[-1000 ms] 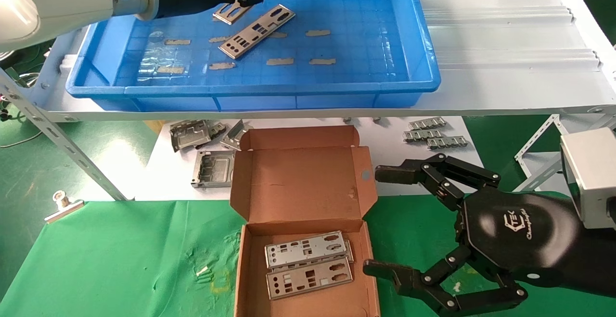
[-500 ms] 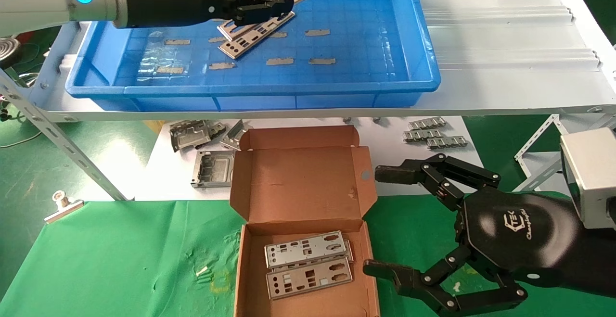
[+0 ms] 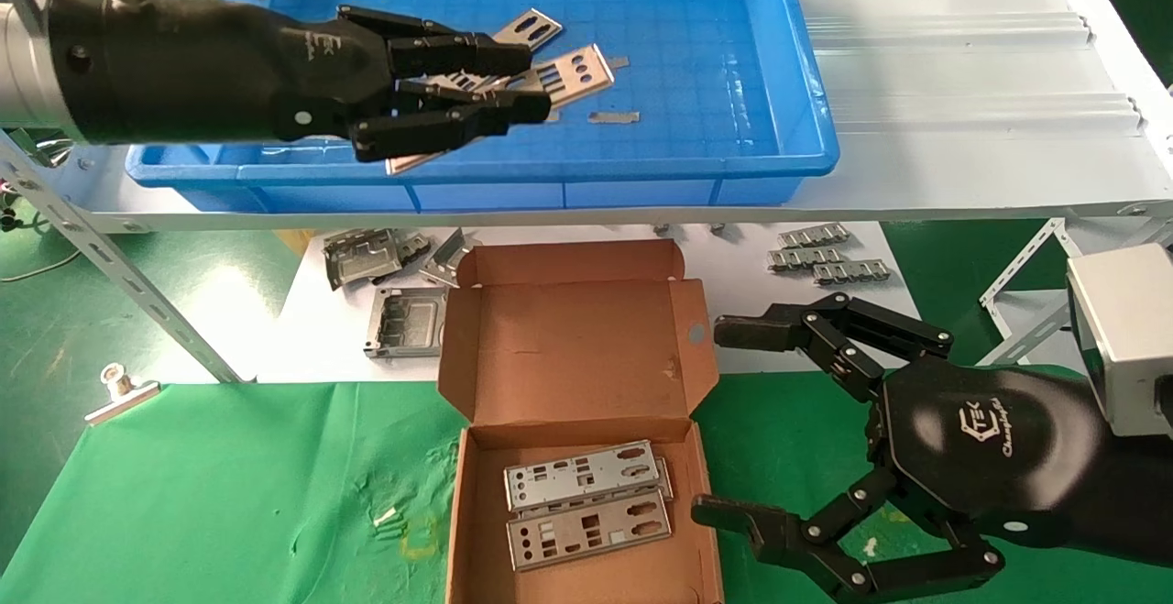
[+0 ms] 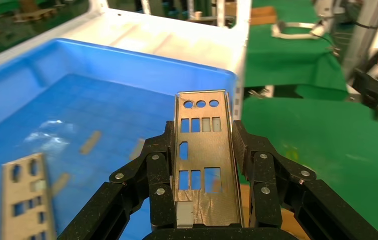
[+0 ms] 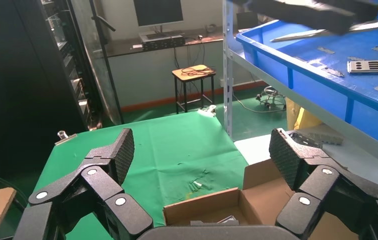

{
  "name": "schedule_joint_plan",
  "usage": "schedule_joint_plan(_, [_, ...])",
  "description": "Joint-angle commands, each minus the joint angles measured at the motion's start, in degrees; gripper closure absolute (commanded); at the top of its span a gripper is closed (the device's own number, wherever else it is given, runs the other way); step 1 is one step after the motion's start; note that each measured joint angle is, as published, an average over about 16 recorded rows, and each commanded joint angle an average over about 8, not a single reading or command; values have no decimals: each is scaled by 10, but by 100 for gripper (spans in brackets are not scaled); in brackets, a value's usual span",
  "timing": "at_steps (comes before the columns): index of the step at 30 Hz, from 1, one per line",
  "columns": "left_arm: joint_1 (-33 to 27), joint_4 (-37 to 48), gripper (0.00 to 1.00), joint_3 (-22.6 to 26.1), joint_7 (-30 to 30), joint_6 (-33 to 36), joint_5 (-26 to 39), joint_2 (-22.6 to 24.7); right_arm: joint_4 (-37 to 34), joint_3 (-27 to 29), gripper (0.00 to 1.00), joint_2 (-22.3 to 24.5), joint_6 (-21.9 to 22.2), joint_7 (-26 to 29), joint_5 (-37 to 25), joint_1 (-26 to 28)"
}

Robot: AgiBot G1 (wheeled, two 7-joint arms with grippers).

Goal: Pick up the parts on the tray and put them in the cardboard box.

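My left hand pinches one part above the tray; next I judge it goes down into the cardboard box. My right hand waits beside it, spread.

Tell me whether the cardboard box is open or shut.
Open. The cardboard box has its flap lid folded back, showing three silver plates lying flat inside.
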Motion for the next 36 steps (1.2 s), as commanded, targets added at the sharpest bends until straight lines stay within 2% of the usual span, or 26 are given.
schedule_joint_plan(1, [8,-11,100,-2,8,23,-5,-10,0,0,0,0,0,0,0,0])
schedule_joint_plan(10, [131,-247,100,28,-6,12,-67,-104,0,0,0,0,0,0,0,0])
schedule_joint_plan(15, [207,-331,100,35,-8,-17,-83,-126,0,0,0,0,0,0,0,0])
schedule_joint_plan(25, [323,-367,100,60,38,-115,-47,-85,0,0,0,0,0,0,0,0])
schedule_joint_plan(31, [362,-351,100,66,84,-182,-21,-49,0,0,0,0,0,0,0,0])
schedule_joint_plan(36, [375,-312,100,70,125,-205,-9,-19,0,0,0,0,0,0,0,0])
